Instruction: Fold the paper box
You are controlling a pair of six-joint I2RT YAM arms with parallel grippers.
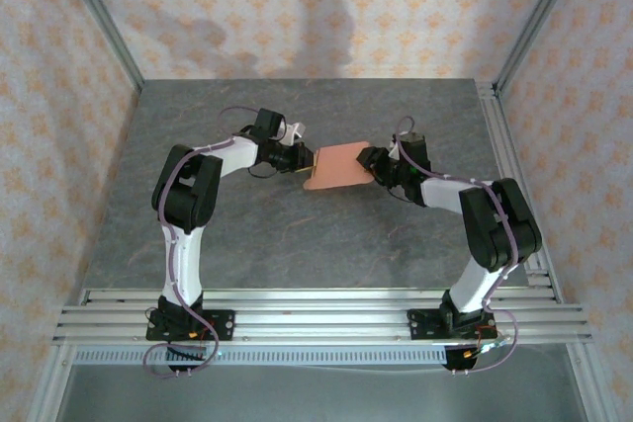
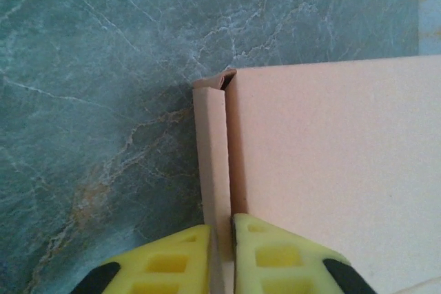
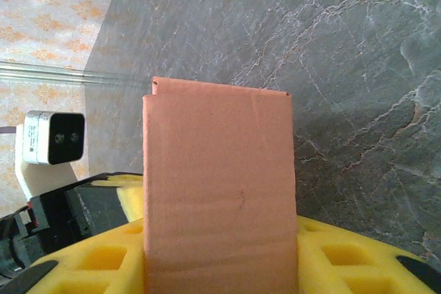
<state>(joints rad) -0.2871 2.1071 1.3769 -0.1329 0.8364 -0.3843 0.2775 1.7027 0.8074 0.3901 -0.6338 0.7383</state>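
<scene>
Salmon-pink paper box point(image 1: 336, 166) at counter point(image 1: 297, 244) centre, between arms, long axis running claw to claw. Left claw point(image 2: 222, 242) clenched on narrow side panel at box's left end. Right claw point(image 1: 370, 160) straddles opposite end; grip cannot tell. Both arms equally near.

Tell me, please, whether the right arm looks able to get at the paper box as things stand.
Probably yes: the paper box sits between the fingers of the right hand, nothing in the way; the left hand pinches its other end.
</scene>
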